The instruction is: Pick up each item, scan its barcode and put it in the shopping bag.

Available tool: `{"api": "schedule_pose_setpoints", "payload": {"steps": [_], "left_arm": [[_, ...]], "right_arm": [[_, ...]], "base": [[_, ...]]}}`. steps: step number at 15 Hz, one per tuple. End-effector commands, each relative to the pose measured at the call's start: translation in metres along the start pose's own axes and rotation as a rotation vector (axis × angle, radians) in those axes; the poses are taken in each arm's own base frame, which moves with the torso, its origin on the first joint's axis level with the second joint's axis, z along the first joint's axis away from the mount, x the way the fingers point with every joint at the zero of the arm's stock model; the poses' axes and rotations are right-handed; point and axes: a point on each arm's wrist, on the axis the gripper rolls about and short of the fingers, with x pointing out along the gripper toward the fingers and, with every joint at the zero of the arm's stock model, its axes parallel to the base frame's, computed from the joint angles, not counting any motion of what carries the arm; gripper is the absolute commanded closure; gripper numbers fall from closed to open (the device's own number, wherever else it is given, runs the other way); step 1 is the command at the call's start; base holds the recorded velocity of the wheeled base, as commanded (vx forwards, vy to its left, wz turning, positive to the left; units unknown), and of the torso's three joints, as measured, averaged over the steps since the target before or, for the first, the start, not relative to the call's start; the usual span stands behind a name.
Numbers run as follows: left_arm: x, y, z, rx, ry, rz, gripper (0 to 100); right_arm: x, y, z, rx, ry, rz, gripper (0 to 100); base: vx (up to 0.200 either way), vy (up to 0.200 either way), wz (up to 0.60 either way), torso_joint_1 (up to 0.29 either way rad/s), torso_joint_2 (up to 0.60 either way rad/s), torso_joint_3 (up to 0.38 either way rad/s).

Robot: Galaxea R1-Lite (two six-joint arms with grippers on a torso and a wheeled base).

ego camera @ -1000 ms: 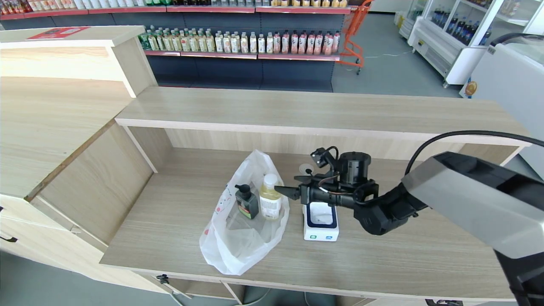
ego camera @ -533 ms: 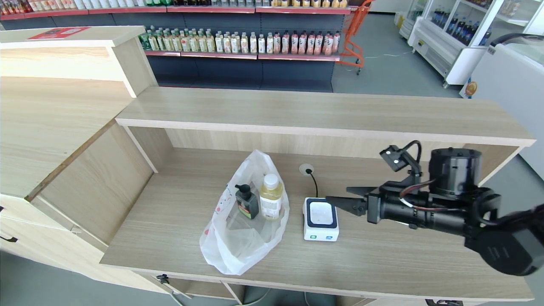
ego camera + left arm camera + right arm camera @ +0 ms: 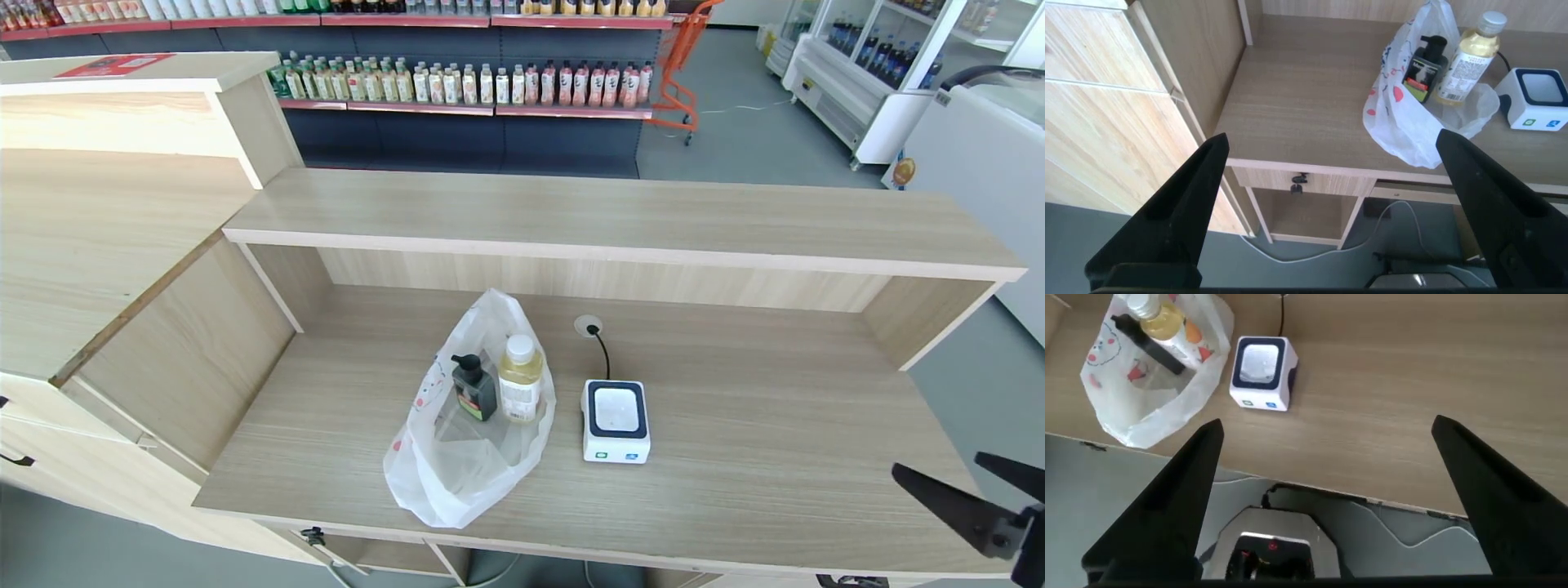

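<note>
A translucent white shopping bag (image 3: 457,457) lies open on the wooden counter (image 3: 735,457). Inside it stand a black pump bottle (image 3: 474,387) and a yellow bottle with a white cap (image 3: 520,379); both also show in the bag (image 3: 1404,122) in the left wrist view and the bag (image 3: 1151,376) in the right wrist view. A white barcode scanner (image 3: 616,420) sits just right of the bag. My right gripper (image 3: 976,498) is open and empty at the counter's front right corner. My left gripper (image 3: 1335,204) is open and empty, off the counter's front left edge.
A raised wooden ledge (image 3: 620,216) runs behind the counter and a side panel (image 3: 188,351) walls its left. The scanner's cable (image 3: 602,353) runs to a grommet at the back. Shelves of bottles (image 3: 465,82) and freezers (image 3: 963,139) stand far off.
My right arm has drawn back from beside the bag, past the scanner, to the counter's front right corner. The bag, both bottles and the scanner have not moved.
</note>
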Motion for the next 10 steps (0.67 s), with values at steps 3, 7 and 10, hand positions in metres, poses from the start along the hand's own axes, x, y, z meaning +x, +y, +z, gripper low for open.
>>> {"api": "schedule_pose_setpoints", "payload": {"steps": [3, 7, 10], "left_arm": [[0.0, 0.0, 0.0, -0.001, -0.001, 0.0, 0], [0.0, 0.0, 0.0, -0.001, -0.001, 0.0, 0], [0.0, 0.0, 0.0, -0.001, -0.001, 0.0, 0]], "right_arm": [[-0.077, -0.002, -0.093, 0.004, -0.19, -0.151, 0], [-0.085, -0.001, -0.103, -0.094, -0.264, -0.192, 0], [-0.085, -0.001, -0.106, -0.074, -0.242, -0.208, 0]], "base": [[0.0, 0.0, 0.0, 0.0, 0.0, 0.0], [0.0, 0.0, 0.0, 0.0, 0.0, 0.0], [0.0, 0.0, 0.0, 0.0, 0.0, 0.0]]}}
